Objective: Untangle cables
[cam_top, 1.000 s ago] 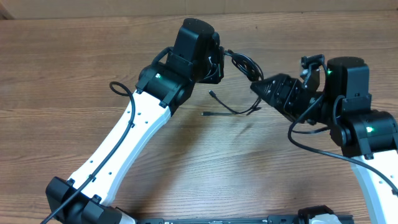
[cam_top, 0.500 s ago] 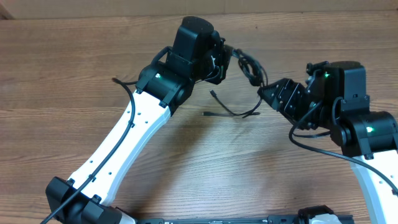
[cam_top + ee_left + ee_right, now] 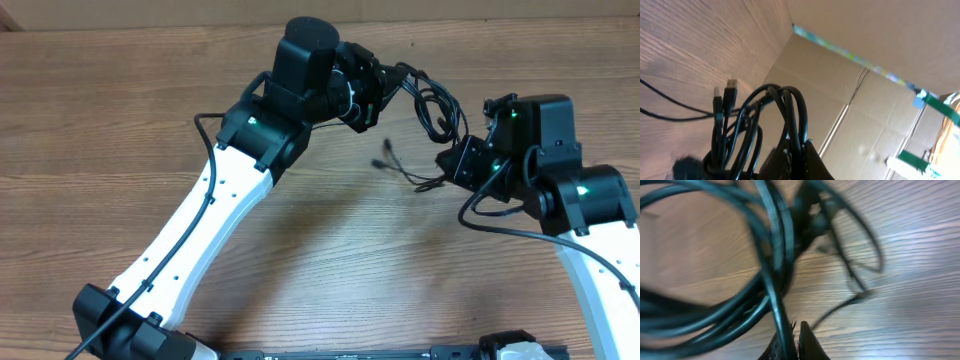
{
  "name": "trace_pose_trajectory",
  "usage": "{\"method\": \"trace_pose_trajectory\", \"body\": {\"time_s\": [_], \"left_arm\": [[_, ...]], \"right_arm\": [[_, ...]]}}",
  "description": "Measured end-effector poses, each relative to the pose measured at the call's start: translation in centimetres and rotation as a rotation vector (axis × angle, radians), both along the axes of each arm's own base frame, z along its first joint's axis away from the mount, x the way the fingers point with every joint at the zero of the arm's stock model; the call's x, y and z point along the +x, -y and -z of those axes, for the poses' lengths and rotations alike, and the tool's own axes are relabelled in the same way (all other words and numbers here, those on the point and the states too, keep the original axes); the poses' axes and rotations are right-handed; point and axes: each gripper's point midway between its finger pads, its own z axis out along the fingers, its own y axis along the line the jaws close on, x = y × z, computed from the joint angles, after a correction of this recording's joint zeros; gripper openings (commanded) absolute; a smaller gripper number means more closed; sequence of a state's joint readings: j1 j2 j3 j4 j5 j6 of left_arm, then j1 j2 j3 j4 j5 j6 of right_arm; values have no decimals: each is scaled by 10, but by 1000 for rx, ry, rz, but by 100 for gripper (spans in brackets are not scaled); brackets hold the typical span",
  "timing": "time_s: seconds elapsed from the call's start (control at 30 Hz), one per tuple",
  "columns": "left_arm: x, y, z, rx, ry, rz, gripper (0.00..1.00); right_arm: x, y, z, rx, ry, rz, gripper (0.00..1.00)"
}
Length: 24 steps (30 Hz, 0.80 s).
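The cables (image 3: 438, 105) are a tangle of thin black cords hanging in the air between my two grippers. My left gripper (image 3: 392, 80) is shut on the upper loops, which rise between its fingers in the left wrist view as cables (image 3: 765, 115) above the gripper (image 3: 796, 142). Two plug tips (image 3: 725, 92) dangle at the left. My right gripper (image 3: 450, 155) grips the lower side of the tangle. In the right wrist view it (image 3: 798, 323) is shut on one strand of the cables (image 3: 772, 255). Loose ends with plug tips (image 3: 383, 160) hang over the table.
The wooden table (image 3: 120, 120) lies under everything. A cardboard wall (image 3: 865, 100) stands behind the table. Each arm carries its own thicker black cord: one on the left arm (image 3: 205, 150), one on the right arm (image 3: 500, 225).
The right gripper has closed on a strand of the cables. The left gripper has swung to the right with the bundle, and the loose ends have been dragged to the right.
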<state>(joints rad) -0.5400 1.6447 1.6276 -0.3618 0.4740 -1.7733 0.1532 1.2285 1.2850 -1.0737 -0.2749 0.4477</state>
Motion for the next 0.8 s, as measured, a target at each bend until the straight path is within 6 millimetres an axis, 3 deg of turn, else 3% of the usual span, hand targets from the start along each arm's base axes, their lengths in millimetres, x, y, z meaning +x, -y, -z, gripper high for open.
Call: {"method": "trace_pose_trajectory", "body": {"time_s": [0.17,0.33,0.5,0.53,0.67,0.8], "left_arm": [[1,-9,-2,25,72,75,4],[1,-25,-6,102,302,226,4],[-13,-36,-18,125,595,446,4],[-18,-37,-19,123,648,487,4],[-38,-37,-24,108,855,638,4],[-53,-40,-18,108,965,729,4]], "right_arm": [[-3,15,17,-89,-61,43,4],[-11,35,27,-172,-121,140,4],[-7,42,26,-187,-113,199,4],[-6,42,26,-187,-112,206,13],[-8,43,27,-184,-121,215,65],[-10,33,27,-165,-120,128,77]]}}
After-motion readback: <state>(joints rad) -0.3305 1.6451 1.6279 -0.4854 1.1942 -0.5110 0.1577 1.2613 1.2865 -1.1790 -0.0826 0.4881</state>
